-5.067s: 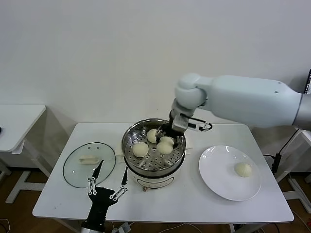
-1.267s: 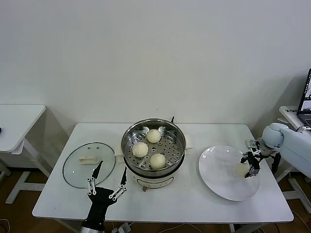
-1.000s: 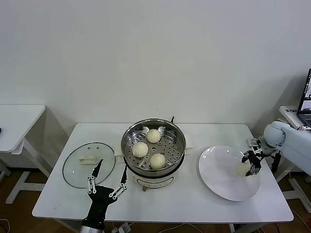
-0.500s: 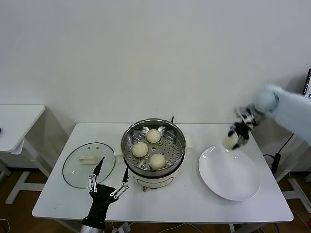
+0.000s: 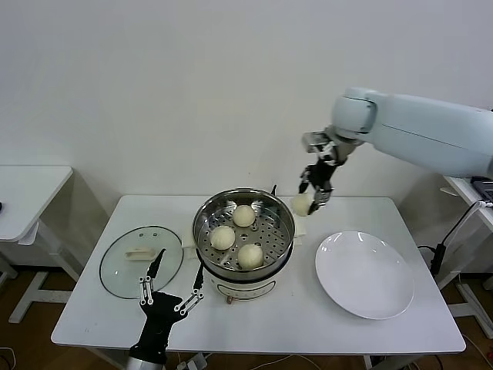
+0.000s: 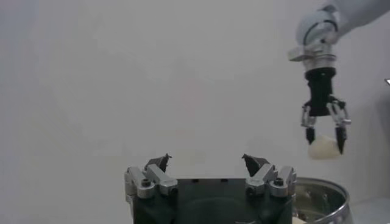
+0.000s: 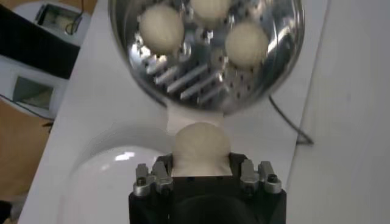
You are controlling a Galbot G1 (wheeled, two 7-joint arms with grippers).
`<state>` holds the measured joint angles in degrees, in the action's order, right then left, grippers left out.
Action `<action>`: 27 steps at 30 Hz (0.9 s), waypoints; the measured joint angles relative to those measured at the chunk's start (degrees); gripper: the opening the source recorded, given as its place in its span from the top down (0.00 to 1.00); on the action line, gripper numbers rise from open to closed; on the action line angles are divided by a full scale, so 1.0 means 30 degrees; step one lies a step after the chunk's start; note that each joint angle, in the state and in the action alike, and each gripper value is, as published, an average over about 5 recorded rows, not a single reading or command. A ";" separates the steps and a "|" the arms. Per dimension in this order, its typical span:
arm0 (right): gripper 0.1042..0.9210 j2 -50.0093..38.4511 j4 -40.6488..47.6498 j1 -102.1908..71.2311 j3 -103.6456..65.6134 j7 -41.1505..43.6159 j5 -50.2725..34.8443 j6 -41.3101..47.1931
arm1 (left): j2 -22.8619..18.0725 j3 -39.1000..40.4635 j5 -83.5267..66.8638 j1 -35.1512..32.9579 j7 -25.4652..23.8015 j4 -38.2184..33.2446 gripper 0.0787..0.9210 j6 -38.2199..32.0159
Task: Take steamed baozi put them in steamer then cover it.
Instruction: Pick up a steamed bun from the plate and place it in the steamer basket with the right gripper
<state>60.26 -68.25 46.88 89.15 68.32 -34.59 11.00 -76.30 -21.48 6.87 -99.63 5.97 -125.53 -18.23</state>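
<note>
While aloft: right pincer (image 5: 313, 195) clamped on one baozi (image 5: 301, 204), raised above the worktop (image 5: 308, 308) just past the steamer's far right rim
Right arm: reaches in from the right, wrist pointing down; seen from the left wrist too, with the pincer (image 6: 325, 135) hanging above the pot's rim and the bun (image 6: 323, 148) between its fingers
Held baozi: fills the gap between the fingers in the right wrist view (image 7: 202, 149), with the pot below and beyond it
Steamer (image 5: 243, 231): mid-worktop, uncovered, on a white base
Baozi in steamer: three on the perforated tray, one at the back (image 5: 244, 216), one at the left (image 5: 223, 237), one at the front (image 5: 249, 255)
Cover (image 5: 141, 260): flat on the worktop left of the steamer, handle up
Plate (image 5: 363, 274): white, right of the steamer, nothing on it
Left pincer (image 5: 170, 293): spread wide, raised at the near edge, in front of the cover and steamer, touching nothing
</note>
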 measured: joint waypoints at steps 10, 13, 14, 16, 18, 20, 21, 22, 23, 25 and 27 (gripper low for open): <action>0.36 0.2514 0.0130 -0.0387 0.1053 -0.1327 -0.1076 0.0836 | -0.0062 -0.0138 -0.0020 0.0067 0.0021 0.0090 0.12 -0.0020; 0.36 0.2979 0.0259 -0.0690 0.1217 -0.1580 -0.1124 0.0937 | -0.0059 -0.0223 -0.0035 0.0049 0.0031 0.0134 0.12 -0.0046; 0.36 0.3110 0.0310 -0.0797 0.1261 -0.1646 -0.1117 0.0957 | -0.0057 -0.0249 -0.0037 0.0046 0.0033 0.0145 0.12 -0.0053; 0.36 0.3339 0.0427 -0.1008 0.1324 -0.1766 -0.1075 0.0995 | -0.0058 -0.0293 -0.0040 0.0050 0.0039 0.0157 0.12 -0.0064; 0.36 0.3531 0.0557 -0.1223 0.1362 -0.1864 -0.0997 0.1025 | -0.0063 -0.0317 -0.0043 0.0061 0.0046 0.0163 0.12 -0.0070; 0.36 0.3693 0.0696 -0.1446 0.1391 -0.1959 -0.0899 0.1047 | -0.0070 -0.0325 -0.0046 0.0080 0.0052 0.0166 0.12 -0.0070; 0.36 0.3765 0.0764 -0.1552 0.1401 -0.2008 -0.0855 0.1052 | -0.0073 -0.0327 -0.0048 0.0089 0.0055 0.0167 0.12 -0.0068; 0.36 0.3833 0.0832 -0.1655 0.1408 -0.2059 -0.0816 0.1058 | -0.0075 -0.0330 -0.0051 0.0099 0.0058 0.0168 0.12 -0.0065; 0.36 0.3897 0.0897 -0.1754 0.1410 -0.2103 -0.0776 0.1062 | -0.0074 -0.0335 -0.0053 0.0107 0.0060 0.0171 0.12 -0.0062; 0.36 0.4010 0.1024 -0.1945 0.1421 -0.2164 -0.0702 0.1078 | -0.0068 -0.0351 -0.0057 0.0117 0.0065 0.0185 0.12 -0.0064; 0.36 0.4104 0.1139 -0.2114 0.1447 -0.2188 -0.0619 0.1097 | -0.0053 -0.0360 -0.0065 0.0128 0.0073 0.0224 0.12 -0.0077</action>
<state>72.57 -64.83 40.53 93.49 61.76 -36.45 14.29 -76.46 -22.56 6.67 -99.24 6.19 -124.86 -18.46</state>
